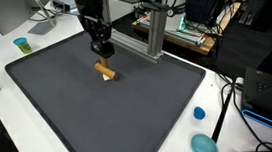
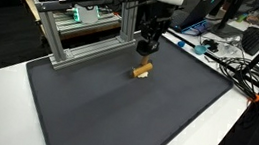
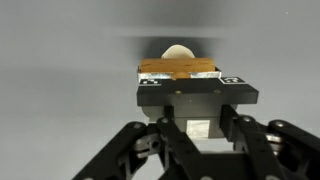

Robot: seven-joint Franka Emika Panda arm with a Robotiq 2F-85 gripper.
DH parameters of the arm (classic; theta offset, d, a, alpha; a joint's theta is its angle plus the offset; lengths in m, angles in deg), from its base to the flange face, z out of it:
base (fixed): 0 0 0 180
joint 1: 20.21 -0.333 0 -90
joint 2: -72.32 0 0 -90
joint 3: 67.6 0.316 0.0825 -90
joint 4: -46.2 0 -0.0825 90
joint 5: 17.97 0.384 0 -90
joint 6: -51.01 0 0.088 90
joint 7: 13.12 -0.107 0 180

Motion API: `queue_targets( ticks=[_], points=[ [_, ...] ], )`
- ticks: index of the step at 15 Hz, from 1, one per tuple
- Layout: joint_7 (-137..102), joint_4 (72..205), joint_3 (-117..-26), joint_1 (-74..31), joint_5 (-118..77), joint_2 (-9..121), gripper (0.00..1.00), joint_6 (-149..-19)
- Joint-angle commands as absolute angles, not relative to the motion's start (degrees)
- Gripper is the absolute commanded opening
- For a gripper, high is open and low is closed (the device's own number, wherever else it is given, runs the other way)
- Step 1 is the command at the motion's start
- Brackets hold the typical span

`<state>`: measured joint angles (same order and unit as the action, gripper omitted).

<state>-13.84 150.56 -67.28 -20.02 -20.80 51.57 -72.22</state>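
The gripper [image 1: 102, 51] hangs well above the upper middle of a dark mat [image 1: 102, 118], fingers pointing down. Between them they hold the handle of a small wooden tool [image 1: 105, 71], lifted off the mat. In an exterior view from another side the tool's head sits almost straight under the gripper [image 2: 147, 51], with a gap between them, spanned by the handle. I judge them apart, not touching.

The head's long axis matters most here. In an exterior view it runs from upper left to lower right. In the wrist view the head [image 3: 178, 70] lies crosswise, left to right, in the upper middle of the frame, at the dark finger ends. So its length seems to run along the line on which the fingers meet, not across it. The grip is on the handle, not on the head's ends.

Something pale and round [image 3: 178, 52] shows just beyond the head in the wrist view; I cannot tell what it is.

The fingers are neither fully spread nor pressed together: the handle is between them.

A metal frame [image 2: 84, 31] stands along the mat's far edge. A blue cup [image 1: 21, 44] sits off the mat at the left, and a blue cap [image 1: 199, 113] at the right.
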Motion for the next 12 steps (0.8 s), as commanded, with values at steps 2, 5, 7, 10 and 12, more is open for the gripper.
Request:
queue_targets(
  ticks=[2,5,7,10,12],
  points=[
    [-9.4,147.8,-66.7,-18.7,-17.3,49.9,0.21,-70.4],
    [-6.0,146.0,-66.1,-17.8,-14.9,47.5,0.21,-65.4],
    [-4.8,145.0,-66.3,-17.4,-14.2,46.7,0.21,-63.7],
    [-3.7,143.2,-66.3,-16.9,-13.5,45.2,0.21,-61.8],
    [-3.3,142.0,-66.3,-16.7,-13.2,44.2,0.21,-60.6]
  ],
)
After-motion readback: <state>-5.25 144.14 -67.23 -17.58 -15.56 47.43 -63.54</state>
